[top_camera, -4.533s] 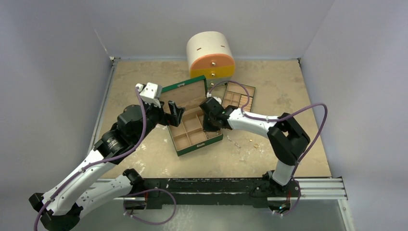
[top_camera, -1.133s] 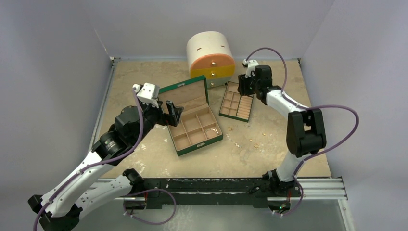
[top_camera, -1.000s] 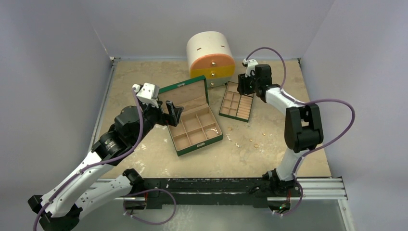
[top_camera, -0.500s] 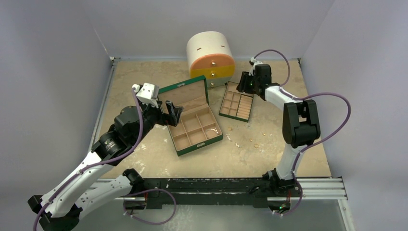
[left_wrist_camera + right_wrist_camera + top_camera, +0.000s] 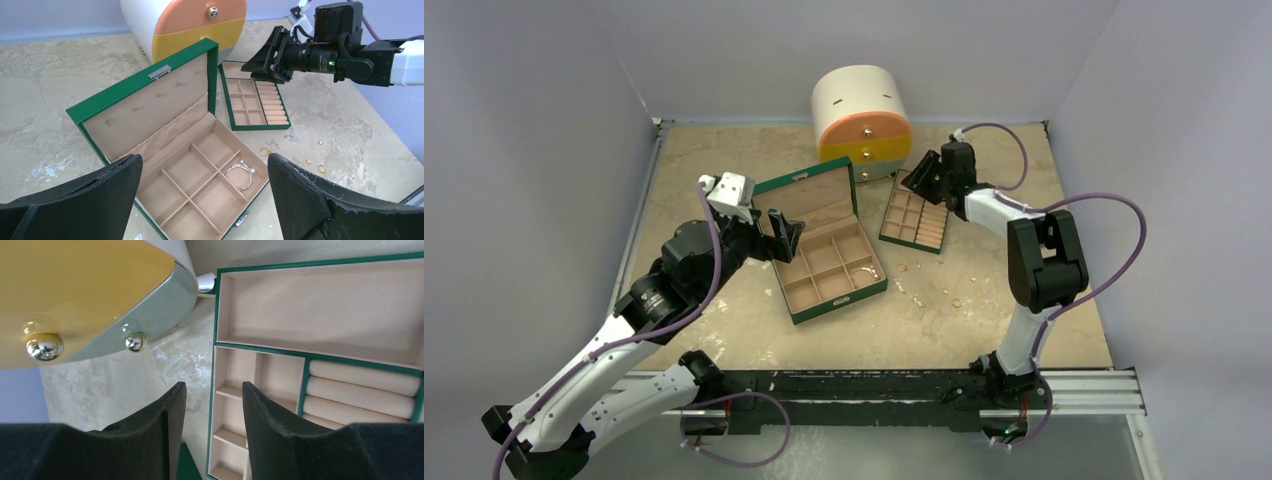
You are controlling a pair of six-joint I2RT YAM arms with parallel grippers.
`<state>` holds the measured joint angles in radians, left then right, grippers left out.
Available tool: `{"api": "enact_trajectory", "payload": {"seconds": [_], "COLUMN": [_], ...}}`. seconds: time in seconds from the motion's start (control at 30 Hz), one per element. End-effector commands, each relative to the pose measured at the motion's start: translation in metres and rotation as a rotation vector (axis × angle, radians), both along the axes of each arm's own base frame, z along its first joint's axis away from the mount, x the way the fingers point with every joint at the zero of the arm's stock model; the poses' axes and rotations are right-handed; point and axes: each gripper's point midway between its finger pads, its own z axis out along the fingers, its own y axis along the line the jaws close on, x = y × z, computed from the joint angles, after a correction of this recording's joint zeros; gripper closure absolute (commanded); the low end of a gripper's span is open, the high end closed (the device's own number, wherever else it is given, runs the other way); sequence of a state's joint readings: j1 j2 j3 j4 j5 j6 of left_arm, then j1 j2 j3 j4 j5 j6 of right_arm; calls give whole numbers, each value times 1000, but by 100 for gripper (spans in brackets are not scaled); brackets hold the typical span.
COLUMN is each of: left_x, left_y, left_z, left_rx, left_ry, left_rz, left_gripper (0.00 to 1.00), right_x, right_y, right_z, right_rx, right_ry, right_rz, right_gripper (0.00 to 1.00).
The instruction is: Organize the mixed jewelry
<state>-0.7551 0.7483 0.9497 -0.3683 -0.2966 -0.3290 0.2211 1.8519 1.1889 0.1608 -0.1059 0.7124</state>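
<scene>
The mixed jewelry lies partly on the table: small gold rings (image 5: 956, 302) (image 5: 264, 151) and a thin chain (image 5: 914, 292) to the right of the open green box (image 5: 839, 305) (image 5: 145, 110). A silvery hoop (image 5: 239, 175) (image 5: 861, 268) with two pearls rests in one of the box's right compartments. My left gripper (image 5: 779, 232) (image 5: 204, 160) hangs wide open above the box, holding nothing. My right gripper (image 5: 921, 175) (image 5: 212, 387) hovers over the far left corner of the green-rimmed tray (image 5: 934, 228) (image 5: 216, 315), jaws partly open with nothing between them.
A round white cabinet (image 5: 861, 120) with orange, yellow and grey drawers stands at the back, close to my right gripper; its metal knobs (image 5: 134, 342) show just left of the fingers. Walls close the table at the left, back and right.
The right arm left the hoop in the green box and went to the back. In the last second its gripper swung left over the tray's far corner, jaws narrowing slightly. The left arm stayed still.
</scene>
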Motion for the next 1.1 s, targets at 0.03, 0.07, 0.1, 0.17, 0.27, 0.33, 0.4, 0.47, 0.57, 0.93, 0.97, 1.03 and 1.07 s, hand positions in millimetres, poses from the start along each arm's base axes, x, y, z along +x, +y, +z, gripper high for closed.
{"api": "enact_trajectory", "payload": {"seconds": [0.03,0.07,0.1,0.17,0.27,0.33,0.4,0.47,0.57,0.93,0.97,1.03,1.07], "left_x": [0,-1,0,0,-1,0,-1,-1,-1,-1,-1,-1,-1], "left_y": [1,2,2,2,2,2,2,3,3,2,2,2,2], "left_z": [11,11,11,11,12,12,12,12,12,12,12,12,12], "left_rx": [-23,-23,-23,-24,-24,-24,-25,-23,-24,-27,-26,-26,-25], "left_ry": [-35,-35,-36,-37,-37,-37,-38,-38,-39,-39,-38,-38,-37], "left_rz": [4,3,6,5,5,7,7,6,7,4,3,2,3], "left_gripper": [4,4,4,4,4,4,4,4,4,4,4,4,4], "right_x": [16,16,17,19,22,23,23,23,23,23,24,24,24], "right_y": [0,1,2,3,6,12,19,28,37,40,39,38,38], "right_z": [1,-1,-3,-7,-10,-10,-7,-5,-6,-32,-34,-39,-42], "right_rx": [100,113,128,147,164,155,143,129,101,40,33,12,4], "right_ry": [-12,-7,2,18,24,19,5,-1,-2,35,38,43,48], "right_rz": [-162,-177,-193,-213,-218,-202,-179,-150,-125,-137,-139,-141,-142], "right_gripper": [52,52,53,53,53,53,53,53,53,56,56,57,58]}}
